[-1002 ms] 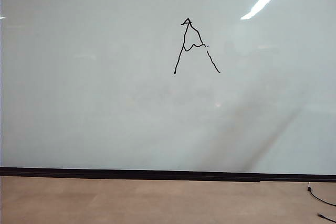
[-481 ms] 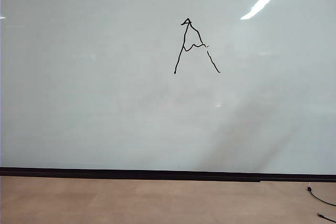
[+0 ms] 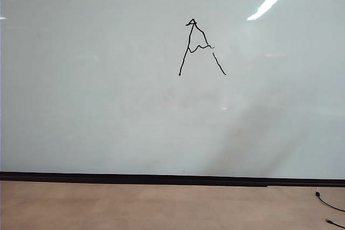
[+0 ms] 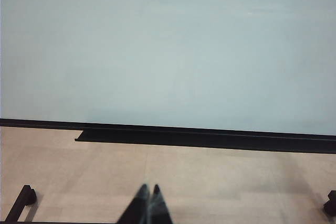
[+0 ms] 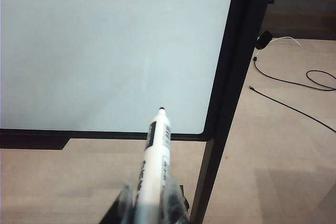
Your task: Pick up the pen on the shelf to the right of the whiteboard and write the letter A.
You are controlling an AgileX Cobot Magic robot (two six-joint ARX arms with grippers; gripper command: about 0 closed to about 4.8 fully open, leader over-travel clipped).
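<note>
The whiteboard (image 3: pixel 81 79) fills the exterior view, and the letter A (image 3: pixel 199 47) stands on it in thin black strokes, upper right of centre. Neither gripper shows in that view. In the right wrist view my right gripper (image 5: pixel 151 196) is shut on the pen (image 5: pixel 156 161), a white marker with black print. Its black tip (image 5: pixel 161 109) points at the whiteboard (image 5: pixel 105 51) near its lower corner, apart from the surface. My left gripper (image 4: pixel 150 188) is shut and holds nothing, low in front of the whiteboard (image 4: pixel 168 45). The shelf is out of view.
A black ledge (image 4: pixel 199 138) runs under the board's bottom edge. A black frame post (image 5: pixel 231 77) borders the board beside the pen. Black cables (image 5: pixel 294 82) lie on the tan floor (image 3: pixel 161 206) to the right. A black stand foot (image 4: pixel 23 198) sits near the left gripper.
The faint shadow on the board's lower right has shifted slightly. The letter A and the board look the same.
</note>
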